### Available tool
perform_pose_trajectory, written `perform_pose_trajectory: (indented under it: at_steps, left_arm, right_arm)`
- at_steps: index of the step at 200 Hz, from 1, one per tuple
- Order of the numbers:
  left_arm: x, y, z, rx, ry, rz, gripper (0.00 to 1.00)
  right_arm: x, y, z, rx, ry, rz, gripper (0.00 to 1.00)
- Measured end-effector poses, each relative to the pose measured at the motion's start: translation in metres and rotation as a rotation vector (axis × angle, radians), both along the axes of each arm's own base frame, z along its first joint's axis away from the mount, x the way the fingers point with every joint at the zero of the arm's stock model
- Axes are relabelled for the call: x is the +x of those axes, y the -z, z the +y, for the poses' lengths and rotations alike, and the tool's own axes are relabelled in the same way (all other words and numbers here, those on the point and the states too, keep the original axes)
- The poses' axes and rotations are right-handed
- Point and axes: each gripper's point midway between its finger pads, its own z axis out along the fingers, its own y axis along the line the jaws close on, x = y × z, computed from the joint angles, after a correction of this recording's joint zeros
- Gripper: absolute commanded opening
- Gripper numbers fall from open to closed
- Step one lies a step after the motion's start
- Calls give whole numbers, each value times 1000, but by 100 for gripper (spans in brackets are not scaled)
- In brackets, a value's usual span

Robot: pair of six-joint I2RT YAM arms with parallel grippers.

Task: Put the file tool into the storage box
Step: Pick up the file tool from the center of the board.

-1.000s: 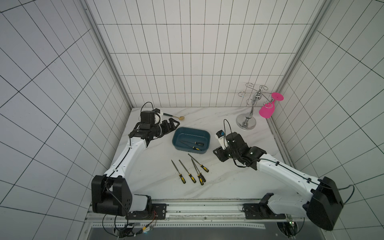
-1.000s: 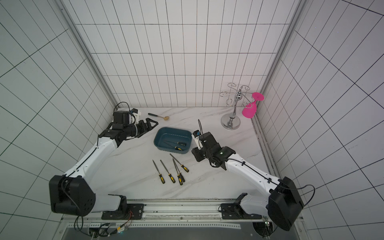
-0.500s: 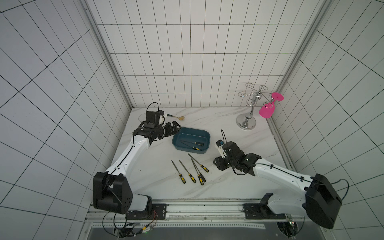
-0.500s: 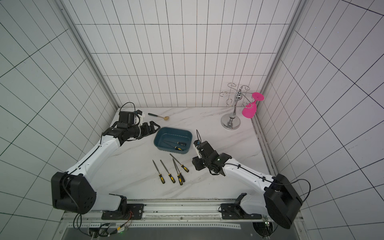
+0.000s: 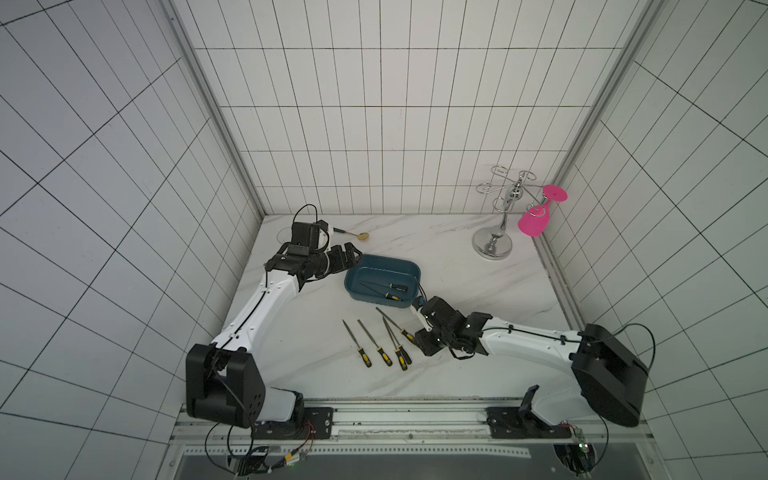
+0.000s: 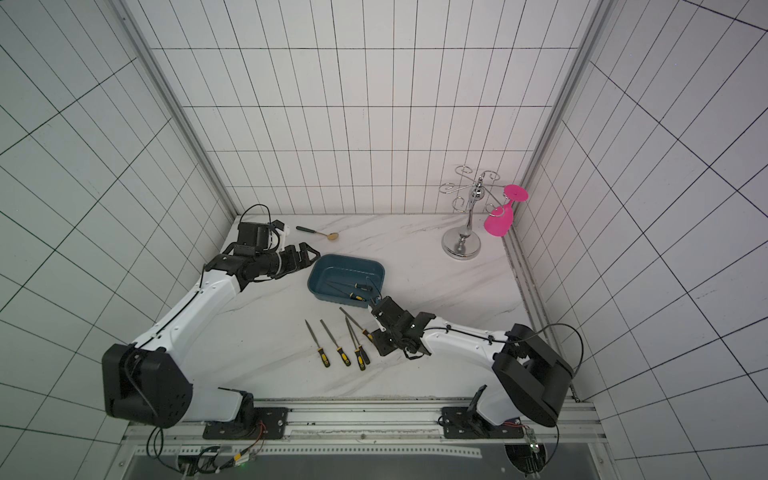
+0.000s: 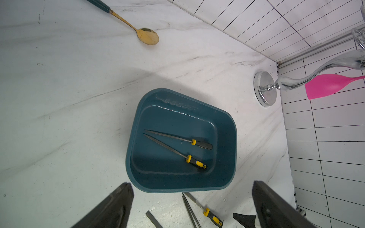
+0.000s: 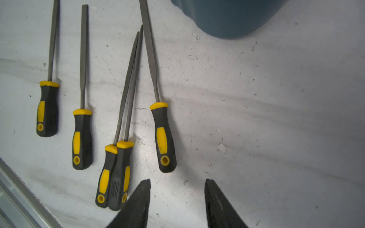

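Because the right fingers (image 8: 138, 199) hang parted and empty just short of the handle of the nearest file (image 8: 162, 136), that arm is closer. The file lies flat on the surface (image 8: 256, 118), black-and-yellow handle toward the fingers, slim grey blade running toward the teal storage box (image 8: 227, 17). The left fingers (image 7: 116, 205), spread wide and empty, hover beside the box.

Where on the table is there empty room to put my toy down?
Bare marble lies between the storage box and the glass stand, and between the left arm and the files. It is crowded in front of the box: five files and the right gripper.
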Motion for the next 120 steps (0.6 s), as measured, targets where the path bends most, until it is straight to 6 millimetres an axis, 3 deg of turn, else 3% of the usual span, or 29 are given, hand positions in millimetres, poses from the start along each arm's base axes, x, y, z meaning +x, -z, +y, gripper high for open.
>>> perform_pose_trajectory:
  at_steps: [53,120]
  left_arm:
    - [0,0,0,1,-1,1,98]
    - [0,0,1,3,-3,1,98]
  right_arm:
    - [12,3,17,-62,-22,-38,47]
    - [7,19,22,-151,-62,-53,46]
